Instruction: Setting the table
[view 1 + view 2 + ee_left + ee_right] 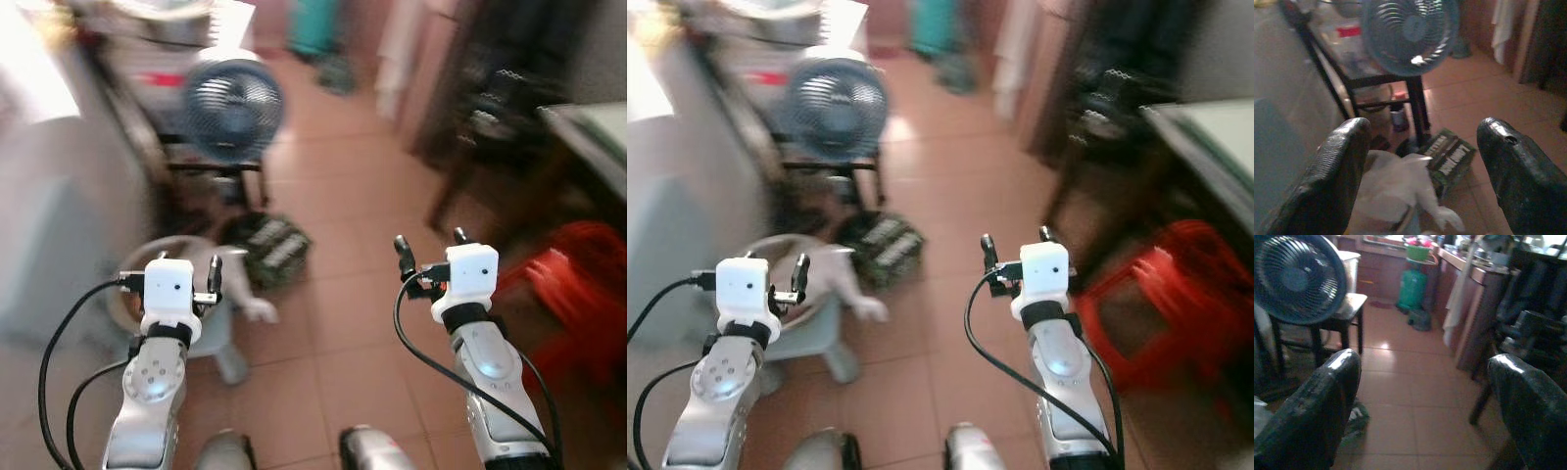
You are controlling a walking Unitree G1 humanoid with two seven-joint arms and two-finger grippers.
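Both arms are raised in front of me over a tiled floor, and the picture is blurred. My left gripper [1422, 132] is open with nothing between its fingers, and it hangs above a round basin [147, 259] holding a white plastic bag. My right gripper [431, 242] is open and empty too, over bare tiles. At the right edge is the corner of a table with a pale green top [593, 127]. Far ahead, a kitchen counter [1469, 271] carries small items, and a green bowl [1418, 252] sits on a green canister in front of it.
A blue fan [232, 106] stands on a dark stand ahead on the left, with a green printed box [274, 250] on the floor below it. A red plastic stool [573, 284] sits by the table. A green canister [1413, 289] stands by the counter. Open tiles run ahead between them.
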